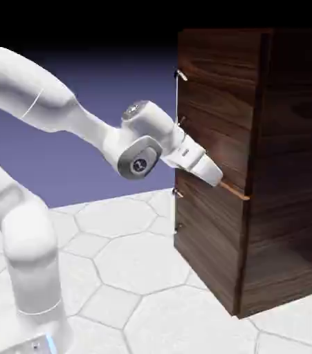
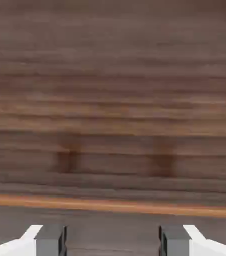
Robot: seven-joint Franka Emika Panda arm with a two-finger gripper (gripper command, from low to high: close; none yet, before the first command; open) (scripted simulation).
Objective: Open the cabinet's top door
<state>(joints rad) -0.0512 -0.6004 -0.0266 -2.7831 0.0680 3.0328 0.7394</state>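
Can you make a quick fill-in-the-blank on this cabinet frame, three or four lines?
1. The gripper is at the cabinet's ____ face.
2. In the hand view the two fingertips stand ____, nothing between them.
3. The thin line across the wood in the hand view is ____ in colour.
4. The top door looks ____.

Missing: front; apart; orange; closed

Blue-violet backdrop (image 1: 103,76) behind white hexagon-tiled floor (image 1: 144,276).
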